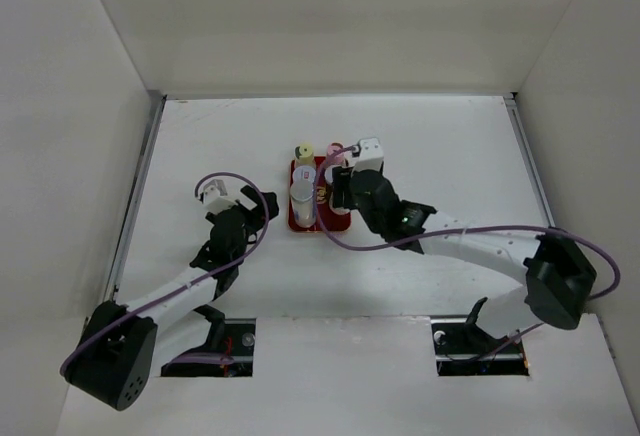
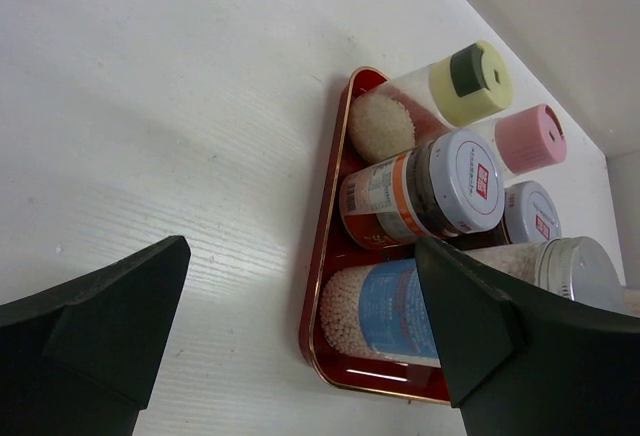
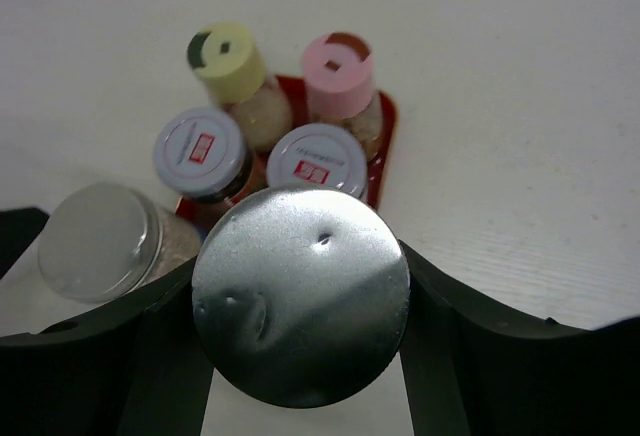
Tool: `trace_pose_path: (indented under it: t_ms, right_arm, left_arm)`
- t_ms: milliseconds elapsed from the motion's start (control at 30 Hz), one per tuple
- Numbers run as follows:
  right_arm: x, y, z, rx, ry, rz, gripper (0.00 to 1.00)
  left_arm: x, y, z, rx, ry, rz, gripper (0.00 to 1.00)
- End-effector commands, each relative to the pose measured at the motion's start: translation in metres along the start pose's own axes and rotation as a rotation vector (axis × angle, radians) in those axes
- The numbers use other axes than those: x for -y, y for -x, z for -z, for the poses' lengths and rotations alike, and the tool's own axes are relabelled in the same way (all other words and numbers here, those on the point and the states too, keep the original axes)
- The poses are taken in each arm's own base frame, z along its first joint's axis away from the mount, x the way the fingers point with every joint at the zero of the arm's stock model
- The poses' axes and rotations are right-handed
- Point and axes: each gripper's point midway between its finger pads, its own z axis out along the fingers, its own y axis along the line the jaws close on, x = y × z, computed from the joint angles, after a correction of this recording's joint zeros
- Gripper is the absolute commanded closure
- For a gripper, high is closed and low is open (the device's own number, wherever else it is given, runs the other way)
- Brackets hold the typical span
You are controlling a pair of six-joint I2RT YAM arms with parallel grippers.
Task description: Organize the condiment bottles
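Six condiment bottles, all at the red tray (image 2: 312, 341), stood in two rows of three. Far end of tray: yellow-cap bottle (image 2: 470, 81) and pink-cap bottle (image 2: 530, 138), side by side. Middle of tray: two short bottles (image 2: 465, 184), whitish lids with red marks, close together. Near end of tray: left tall bottle (image 2: 400, 306), blue-white label, pale granules inside; right tall bottle (image 3: 300, 306), dented silver cap. Right gripper (image 3: 298, 266): over the middle of the tray's right edge, jaws pressed to both sides of the right tall bottle's cap, so pinching it; whether its base rests on the tray floor cannot be told. Left gripper (image 2: 302, 251): well off the tray's left side, low over the table, jaws spread wide, nothing between them, pointed at the tray's left wall. Handling, by judgement: bottles small and light, rigid-walled, not crushable under a moderate pinch; smooth caps and glossy labels likely slippery; tall ones the readier to tip. Loose granules may shift if a bottle is tilted. Best hold: from above, across the cap or just under it, since neighbours in the tray stand too near for a side approach. Task looks close to complete.
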Motion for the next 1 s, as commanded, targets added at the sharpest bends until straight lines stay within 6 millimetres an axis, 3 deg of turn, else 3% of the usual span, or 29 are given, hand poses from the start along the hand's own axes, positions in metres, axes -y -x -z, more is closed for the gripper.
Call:
trace_pose_path:
  t_ms: [0,300,400,567,800,867,967]
  right_arm:
    - [-0.033,0.017,-0.009,0.058,0.042,-0.050,0.40]
    - [-0.042,-0.024,-0.036,-0.004,0.013,-0.001,0.36]
    - [-0.042,-0.027,-0.037,-0.006,-0.002,0.010,0.25]
    - [-0.036,-0.004,-0.022,0.042,-0.016,-0.010,0.00]
    - [-0.001,0.049,0.029,0.168,-0.050,-0.090,0.00]
    - [0.023,0.054,0.038,0.200,-0.088,-0.125,0.00]
    - [0.061,0.046,0.045,0.219,-0.165,-0.159,0.00]
  left_arm:
    - [0.006,0.017,0.003,0.063,-0.024,0.027,0.00]
    - [0.001,0.022,0.005,0.073,-0.008,0.034,0.00]
    - [0.003,0.019,0.004,0.057,-0.012,0.032,0.00]
    - [0.003,0.016,0.002,0.041,-0.008,0.028,0.00]
    - [-0.005,0.012,-0.002,0.012,0.053,0.005,0.00]
    - [-0.009,0.009,-0.004,-0.005,0.077,-0.006,0.00]
    - [-0.010,0.009,-0.004,-0.011,0.087,-0.006,0.00]
